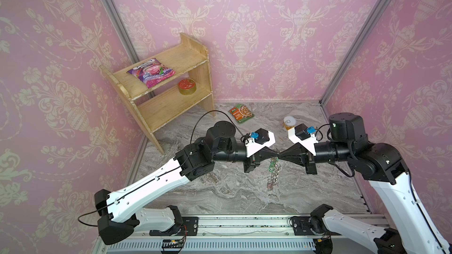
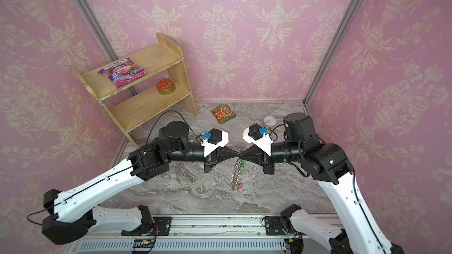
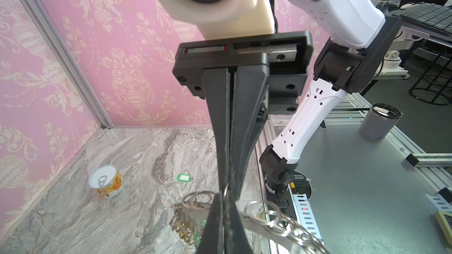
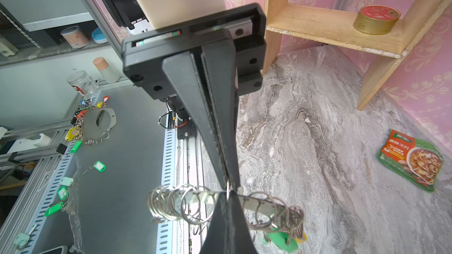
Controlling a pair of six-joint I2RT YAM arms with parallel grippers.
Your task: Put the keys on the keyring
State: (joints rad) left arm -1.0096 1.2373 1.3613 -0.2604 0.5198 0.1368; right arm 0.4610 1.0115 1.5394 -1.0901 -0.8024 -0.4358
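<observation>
My left gripper (image 1: 276,153) is pressed together, pinching the keyring (image 1: 273,171) at its top edge, held up over the table (image 1: 220,191). The keyring hangs edge-on below both tips, with green and red keys (image 2: 242,166) among its wire loops. My right gripper (image 1: 281,154) meets the left tip to tip, also clamped on the keyring. One green key (image 3: 184,177) lies loose on the table.

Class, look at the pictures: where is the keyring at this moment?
In both top views the keyring hangs edge-on at mid-scene over the marble table, gripped at its top where the left gripper and right gripper meet tip to tip.
</observation>
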